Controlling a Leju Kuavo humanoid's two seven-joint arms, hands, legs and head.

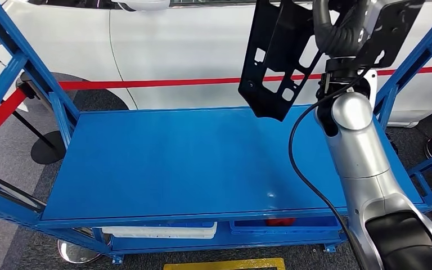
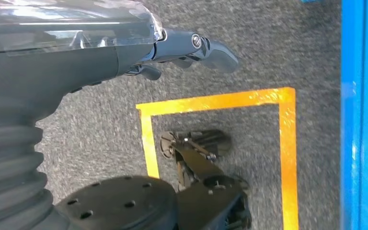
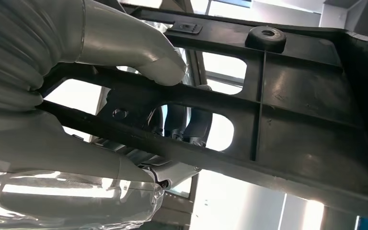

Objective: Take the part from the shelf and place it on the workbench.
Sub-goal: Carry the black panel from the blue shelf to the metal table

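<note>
Head view first — what worries you?

— Black plastic bracket (image 1: 275, 56) hangs high in the right hand (image 1: 337, 34), above the far edge of the blue workbench (image 1: 163, 163). It dangles by one end, so I judge a swing could twist it loose or clip the blue frame post (image 1: 410, 62).

— And the grasp?

— Right wrist view: thumb (image 3: 139, 52) presses one face, dark fingers (image 3: 187, 124) curl behind through a cutout. Clamped.

— Left hand (image 2: 191, 50)?

— Hanging over grey carpet (image 2: 100, 129), fingers loosely apart, holding nothing.

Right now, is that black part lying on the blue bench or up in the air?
In the air: the black part hangs above the blue workbench, gripped by the right hand.
</note>
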